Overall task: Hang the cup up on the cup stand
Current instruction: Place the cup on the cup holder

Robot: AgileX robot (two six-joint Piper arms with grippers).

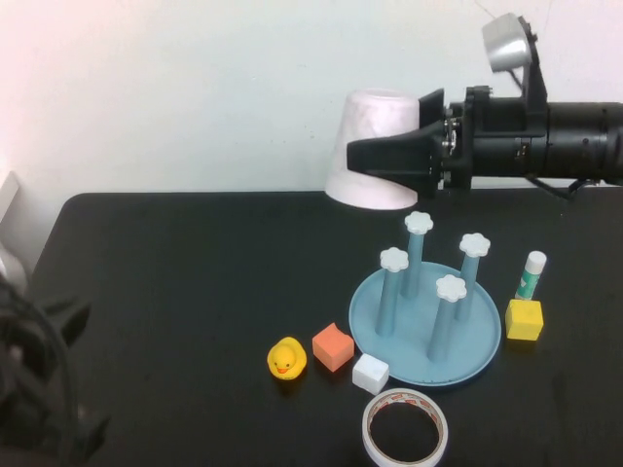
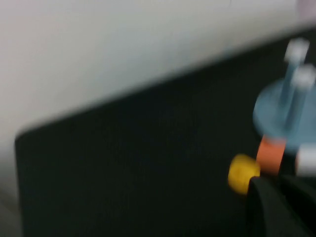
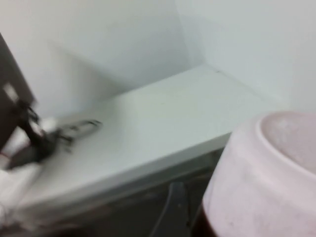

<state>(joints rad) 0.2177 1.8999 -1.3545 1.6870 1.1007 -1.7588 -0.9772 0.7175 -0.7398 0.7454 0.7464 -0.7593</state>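
Even, bright light thrown across black desk (image 1: 195,292); only faint shadows cast. Slight sheen seen on tape ring (image 1: 406,429) at desk's near edge. High view rendered sharp. Left wrist view smeared by blur, cup stand (image 2: 284,116) softened. Right wrist view hazed, cup (image 3: 261,182) out of focus.

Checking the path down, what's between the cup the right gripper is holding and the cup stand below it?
In the high view, nothing: the cup, inverted in the right gripper, hangs in open air above the cup stand. The left gripper is moving at the near left.
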